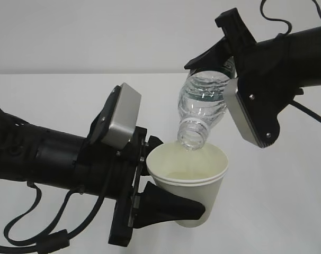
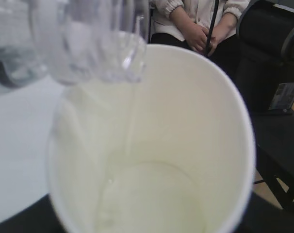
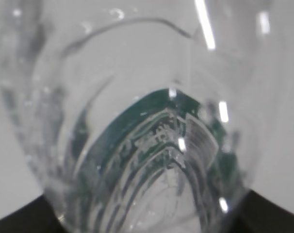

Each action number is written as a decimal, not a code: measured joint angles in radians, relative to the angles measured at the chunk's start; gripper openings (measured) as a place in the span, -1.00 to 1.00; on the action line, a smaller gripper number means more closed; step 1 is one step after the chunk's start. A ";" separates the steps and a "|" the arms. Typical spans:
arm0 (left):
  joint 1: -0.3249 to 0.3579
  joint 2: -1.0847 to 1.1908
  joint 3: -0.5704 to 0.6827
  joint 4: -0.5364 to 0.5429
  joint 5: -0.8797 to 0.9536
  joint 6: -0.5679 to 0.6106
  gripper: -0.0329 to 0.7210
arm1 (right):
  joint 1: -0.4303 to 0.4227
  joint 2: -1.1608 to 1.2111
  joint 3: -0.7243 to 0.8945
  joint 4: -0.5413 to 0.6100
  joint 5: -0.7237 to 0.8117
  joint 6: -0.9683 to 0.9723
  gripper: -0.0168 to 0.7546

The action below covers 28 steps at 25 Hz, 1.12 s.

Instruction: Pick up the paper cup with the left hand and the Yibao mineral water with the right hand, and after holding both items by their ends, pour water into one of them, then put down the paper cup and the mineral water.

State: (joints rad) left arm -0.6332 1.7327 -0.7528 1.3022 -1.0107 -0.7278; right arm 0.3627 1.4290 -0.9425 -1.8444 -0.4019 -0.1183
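Pour is underway. Left hand (image 1: 168, 177), the black gripper with grey box housing, is clamping the small white tapered paper cup (image 1: 189, 182) around its lower body, jaws partly closed on it, and holding it upright, clear of the white table (image 1: 54, 90).

Right hand (image 1: 216, 61), the black gripper with grey plate housing, is gripping the small clear ribbed plastic Yibao bottle (image 1: 203, 108) with the dark green label by its base end. Bottle is sitting above the cup, tilted steeply, open neck pointing down just over the cup's rim on the far side.

Left wrist view: a thin stream is running from the neck down into the cup, and a shallow pool is collecting at the bottom.

Judging by this: both picks done, both items raised, pouring in progress. Left: finish the pour, tilt the bottle back upright, set cup and bottle down on the table, release both.
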 joint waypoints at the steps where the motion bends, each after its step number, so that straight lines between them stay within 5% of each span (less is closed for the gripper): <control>1: 0.000 0.000 0.000 0.000 0.000 0.000 0.19 | 0.000 0.000 0.000 0.000 0.000 -0.001 0.15; 28: 0.000 0.000 0.000 0.000 0.001 0.000 0.19 | 0.000 0.000 0.000 0.000 0.004 -0.010 0.15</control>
State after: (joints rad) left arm -0.6332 1.7327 -0.7528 1.3022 -1.0102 -0.7278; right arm 0.3627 1.4290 -0.9425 -1.8444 -0.3982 -0.1288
